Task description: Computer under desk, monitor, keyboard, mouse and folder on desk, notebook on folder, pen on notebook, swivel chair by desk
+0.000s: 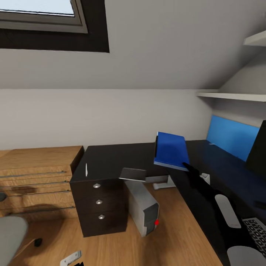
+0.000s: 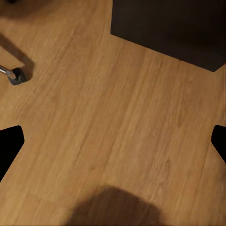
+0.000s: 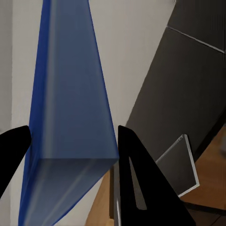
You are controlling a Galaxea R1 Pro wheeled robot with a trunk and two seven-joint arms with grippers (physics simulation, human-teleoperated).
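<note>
**Right gripper holds the blue folder above the desk**

Right gripper [image 1: 186, 166] clamps a corner of the blue folder [image 1: 170, 150], which hangs tilted above the glossy black desk [image 1: 111, 160]. The right wrist view adds what the head view cannot: the folder [image 3: 70, 108] seen edge-on between the two black fingers [image 3: 134, 165], its covers slightly spread, with the desk top [image 3: 188, 89] beyond.

On the desk, the notebook [image 1: 133, 174] lies grey and flat, overhanging the front edge, and the white pen [image 1: 86, 169] rests near the left end. Below stand the dark drawers [image 1: 99, 203] with round silver knobs, and beside them the light grey computer [image 1: 142, 207] stands upright on the oak floor [image 1: 173, 240], its red light showing. The monitor [image 1: 258, 151] stands at the far right before a blue wall panel [image 1: 231, 135]; the keyboard [image 1: 255, 229] shows at the lower right.

Left gripper [image 2: 113, 141] is spread wide over bare floor [image 2: 117, 117], a chair caster [image 2: 15, 75] nearby. The grey swivel chair [image 1: 9, 236] shows at the head view's lower left. No legible writing appears.
</note>
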